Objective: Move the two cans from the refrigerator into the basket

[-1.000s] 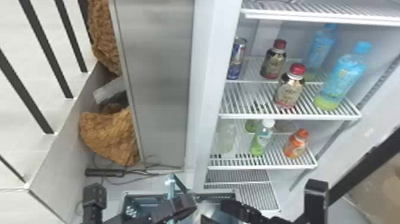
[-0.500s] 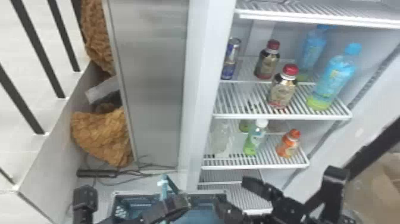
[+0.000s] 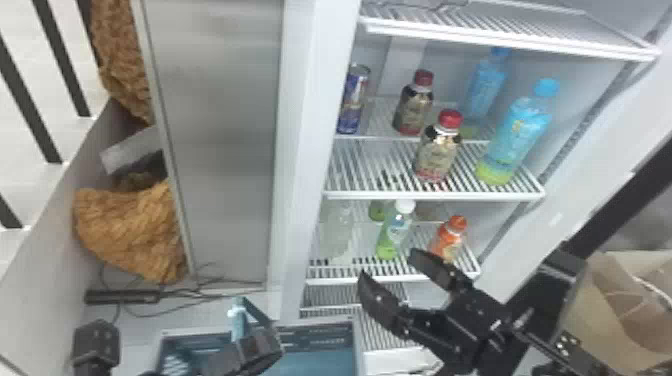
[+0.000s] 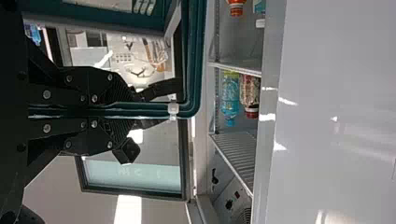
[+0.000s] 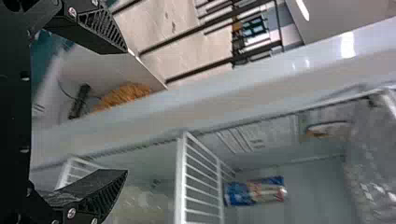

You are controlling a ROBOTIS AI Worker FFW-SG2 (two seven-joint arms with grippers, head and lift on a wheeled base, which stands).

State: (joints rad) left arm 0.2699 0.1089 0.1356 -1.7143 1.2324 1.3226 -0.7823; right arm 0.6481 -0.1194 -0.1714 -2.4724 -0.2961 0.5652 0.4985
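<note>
Likely the step is reaching for the slim blue-and-silver metal can point(image 3: 353, 102), upright towards the back of the white wire shelf point(image 3: 380, 194), close to the refrigerator's pale side wall point(image 3: 320, 100). The right gripper point(image 3: 387, 262), spread wide and empty, is lower down and should rise past the shelf's front rail, then enter level to straddle the can, minding that wall and the dark red-capped bottle point(image 3: 414, 107). The left gripper point(image 4: 133, 110), clamping the teal plastic basket point(image 4: 198, 56) by its rim, should hold it steady.
</note>
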